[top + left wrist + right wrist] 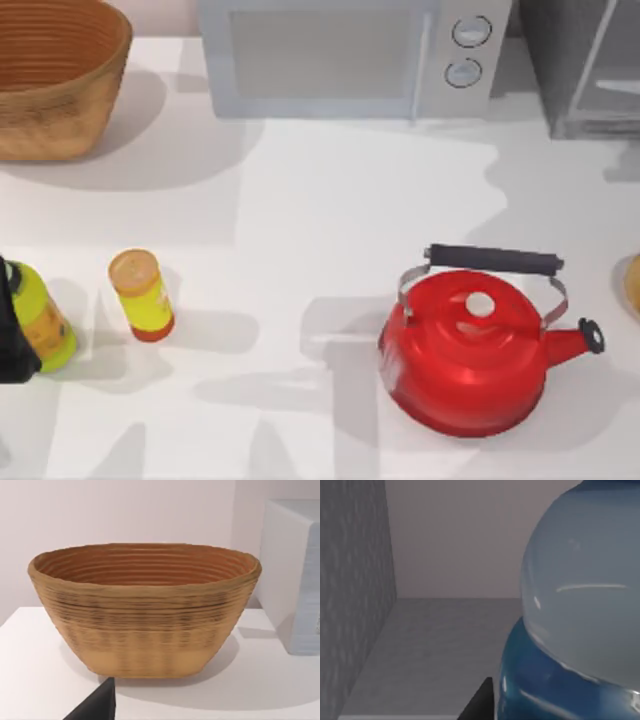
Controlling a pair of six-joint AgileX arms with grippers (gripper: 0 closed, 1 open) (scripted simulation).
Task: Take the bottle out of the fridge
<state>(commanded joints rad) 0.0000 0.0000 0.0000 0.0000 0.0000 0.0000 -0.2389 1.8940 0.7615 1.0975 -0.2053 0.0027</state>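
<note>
Right wrist view, nearest the lens: the small glossy bottle [585,590] with its opaque pale grey band above a smooth dark blue part sits very close, standing upright inside the dark grey boxy fridge [350,595], on its grey shelf floor with the back wall behind. A dark sliver of the right gripper [480,702] shows just beside the blue part; cannot tell how wide the jaws stand or whether they touch the bottle.

Top view: the fridge stands at the bench's [330,200] far right corner, next to the light grey microwave with two round knobs [340,55].

Handling, as a judgement: small plastic bottle, likely light and fairly stiff, with smooth rounded walls that may slip. Draw it straight out, clear of the side wall.

Left arm idle, its wrist camera facing the woven brown basket [145,610] at the far left.
</note>
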